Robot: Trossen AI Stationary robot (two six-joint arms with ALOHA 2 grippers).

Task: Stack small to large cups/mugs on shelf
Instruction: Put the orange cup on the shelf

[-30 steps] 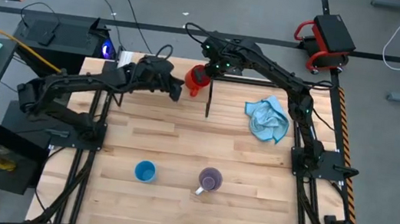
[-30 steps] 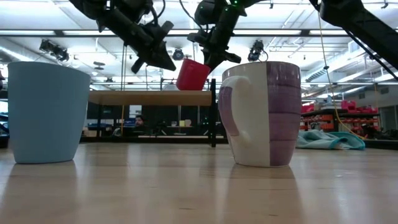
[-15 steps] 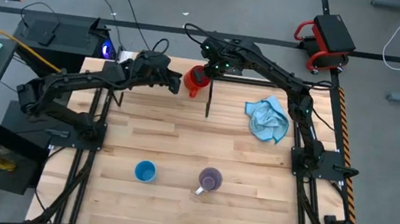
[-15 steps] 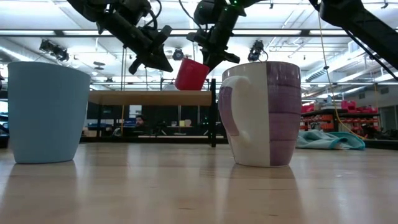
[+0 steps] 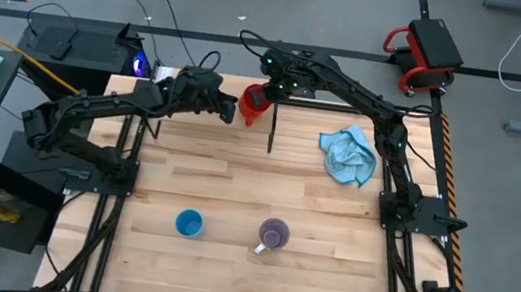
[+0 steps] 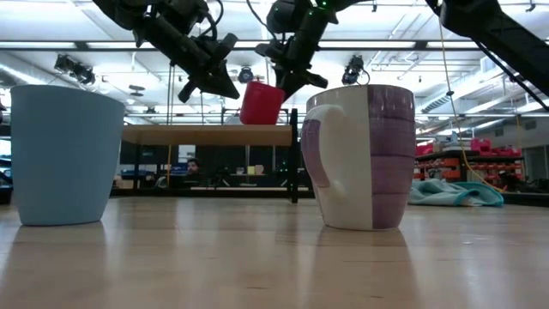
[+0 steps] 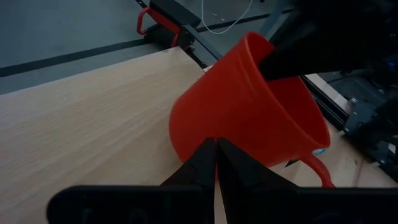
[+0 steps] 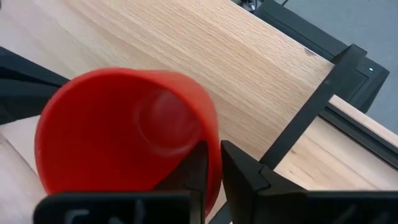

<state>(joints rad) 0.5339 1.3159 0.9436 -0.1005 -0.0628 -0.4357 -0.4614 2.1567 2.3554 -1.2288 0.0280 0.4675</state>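
The red mug [image 5: 253, 104] hangs tilted just above the light-wood shelf [image 6: 206, 135], at the table's far side. My right gripper [image 8: 214, 165] is shut on it from above. My left gripper [image 7: 216, 152] is shut, its tips at the mug's outer wall [image 7: 205, 124] on the mug's left. The light blue cup [image 5: 189, 223] and the lilac mug [image 5: 274, 235] stand upright on their bases on the tabletop near the near edge, apart from each other and from both arms. My right gripper pinches the red mug's wall at the rim [image 8: 210, 134], one finger inside the mug and one outside. It comes from above, slanting. The mug hangs tilted below the fingers [image 6: 260, 103]; whether its base touches the shelf, I cannot tell. My left gripper has its shut tips right at the mug's lower outer wall [image 7: 193, 146], slanting down from the table's left; whether they touch it, I cannot tell.
A crumpled light blue cloth [image 5: 348, 156] lies on the right part of the table. A thin black shelf leg [image 5: 271, 132] stands to the right of the mug. The bare planks between the shelf and the two cups are free room.
The left gripper has moved a little toward the far edge, staying shut beside the mug. The red mug has shifted slightly toward the table's left in the right gripper's hold and hangs a bit less tilted.
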